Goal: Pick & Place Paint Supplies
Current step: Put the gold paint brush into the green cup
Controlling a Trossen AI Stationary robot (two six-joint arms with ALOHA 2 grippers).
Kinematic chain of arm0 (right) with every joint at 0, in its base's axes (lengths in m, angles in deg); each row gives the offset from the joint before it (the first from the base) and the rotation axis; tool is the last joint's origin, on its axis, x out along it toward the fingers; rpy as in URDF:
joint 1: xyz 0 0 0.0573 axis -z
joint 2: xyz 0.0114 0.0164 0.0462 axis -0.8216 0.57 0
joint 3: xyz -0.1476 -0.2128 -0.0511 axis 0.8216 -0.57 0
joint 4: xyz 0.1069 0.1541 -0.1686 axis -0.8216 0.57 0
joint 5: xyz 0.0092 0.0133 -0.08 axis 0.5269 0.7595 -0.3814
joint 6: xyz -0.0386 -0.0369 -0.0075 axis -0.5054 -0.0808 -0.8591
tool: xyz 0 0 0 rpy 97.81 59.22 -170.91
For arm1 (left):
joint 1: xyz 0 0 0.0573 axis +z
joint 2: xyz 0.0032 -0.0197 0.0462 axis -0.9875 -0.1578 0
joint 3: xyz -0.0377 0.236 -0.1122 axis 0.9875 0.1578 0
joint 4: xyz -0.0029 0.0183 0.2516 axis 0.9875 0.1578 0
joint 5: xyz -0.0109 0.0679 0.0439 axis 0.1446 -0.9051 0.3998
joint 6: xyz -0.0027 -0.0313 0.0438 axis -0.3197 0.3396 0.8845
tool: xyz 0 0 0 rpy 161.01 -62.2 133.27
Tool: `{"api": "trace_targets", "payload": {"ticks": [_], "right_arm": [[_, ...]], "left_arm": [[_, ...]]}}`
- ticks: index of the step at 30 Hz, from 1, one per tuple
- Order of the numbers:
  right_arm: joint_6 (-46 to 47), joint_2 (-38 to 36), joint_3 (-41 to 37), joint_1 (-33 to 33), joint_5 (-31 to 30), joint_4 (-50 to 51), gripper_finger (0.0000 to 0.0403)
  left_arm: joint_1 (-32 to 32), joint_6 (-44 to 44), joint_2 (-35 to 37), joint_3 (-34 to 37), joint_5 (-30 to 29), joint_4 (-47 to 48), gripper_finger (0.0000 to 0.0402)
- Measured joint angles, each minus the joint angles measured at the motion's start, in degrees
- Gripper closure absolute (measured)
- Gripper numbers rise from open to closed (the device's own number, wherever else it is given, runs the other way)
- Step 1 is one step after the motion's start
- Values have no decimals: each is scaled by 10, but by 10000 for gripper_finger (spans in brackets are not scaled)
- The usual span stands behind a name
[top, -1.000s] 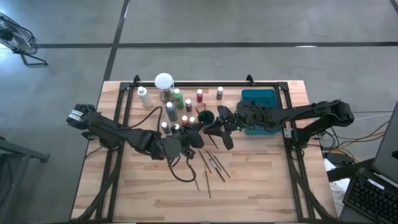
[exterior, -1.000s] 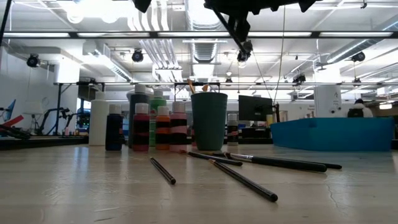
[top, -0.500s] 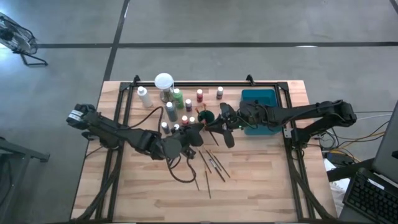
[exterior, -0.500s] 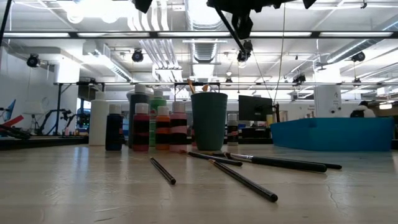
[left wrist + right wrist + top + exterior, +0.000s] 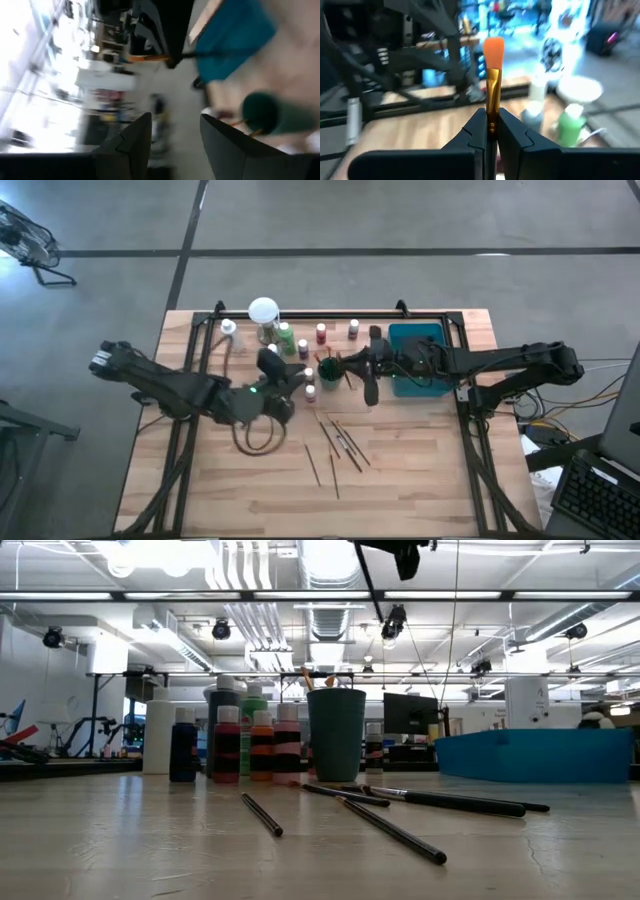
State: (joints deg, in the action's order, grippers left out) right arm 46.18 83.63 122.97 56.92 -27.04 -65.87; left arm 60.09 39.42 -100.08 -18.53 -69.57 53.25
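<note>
Table [image 5: 420, 480]: wooden, loose brushes [image 5: 340, 445] lying mid-surface.
Right gripper [image 5: 491, 131]: clamped on an orange-tipped brush [image 5: 493, 75], near the green cup [image 5: 331, 367].
Left gripper [image 5: 175, 137]: fingers apart, nothing between them.

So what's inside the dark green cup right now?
In the low view, the dark green cup shows brush tips poking above its rim. Its opaque wall hides their handles and anything else inside.
</note>
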Motion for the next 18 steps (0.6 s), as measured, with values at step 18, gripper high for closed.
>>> {"api": "trace_targets", "payload": {"ticks": [18], "right_arm": [[-63,30,-127,107,17,-271,385]], "left_arm": [[8,-307,155,181,180,-163,227]]}}
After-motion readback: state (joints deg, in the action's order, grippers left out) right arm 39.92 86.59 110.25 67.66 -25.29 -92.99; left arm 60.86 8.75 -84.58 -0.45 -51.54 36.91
